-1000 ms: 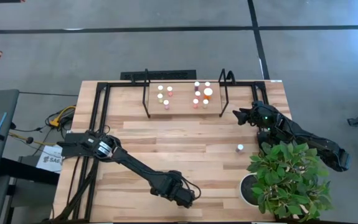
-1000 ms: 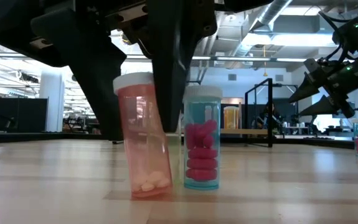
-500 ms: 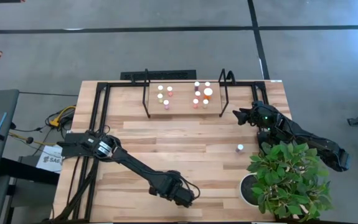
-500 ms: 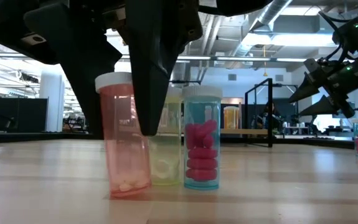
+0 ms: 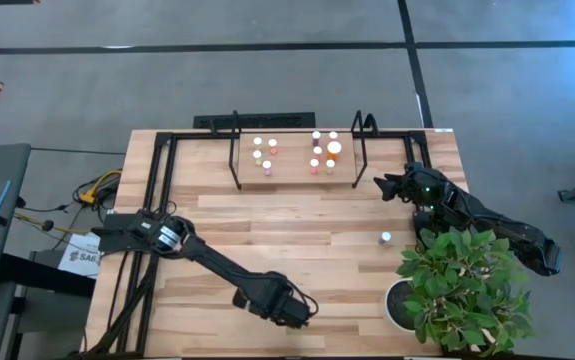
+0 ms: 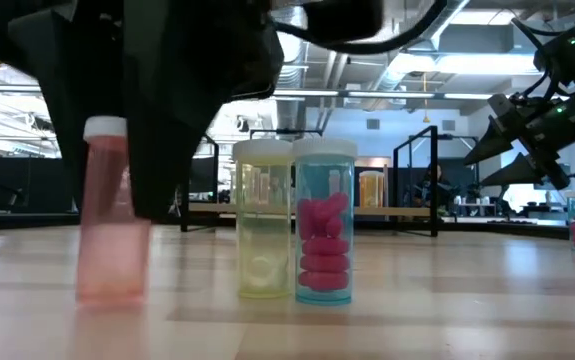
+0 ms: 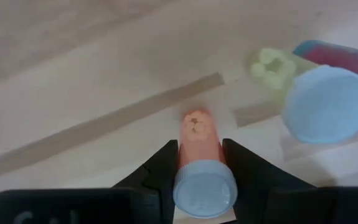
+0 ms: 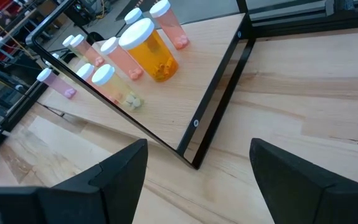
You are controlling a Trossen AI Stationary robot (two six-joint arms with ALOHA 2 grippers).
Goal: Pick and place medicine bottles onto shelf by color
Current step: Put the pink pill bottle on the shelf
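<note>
Tabletop (image 5: pixel 297 230): pale planked wood, smooth satin finish, visible grain. Shelf (image 8: pixel 228 37): same light wood, framed in thin matt black metal tubing. Medicine bottles (image 6: pixel 325 225): clear tinted plastic, glossy, with matt white plastic caps. Pink bottle (image 7: pixel 198 138): translucent plastic. Left gripper (image 7: pixel 200 163) fingers: matt black plastic. Floor: dull grey concrete.

Even, bright overhead light falls on the desk (image 5: pixel 297 215). In the low view the pink bottle (image 6: pixel 109 215) is motion-blurred, backlit by ceiling lamps behind it.
</note>
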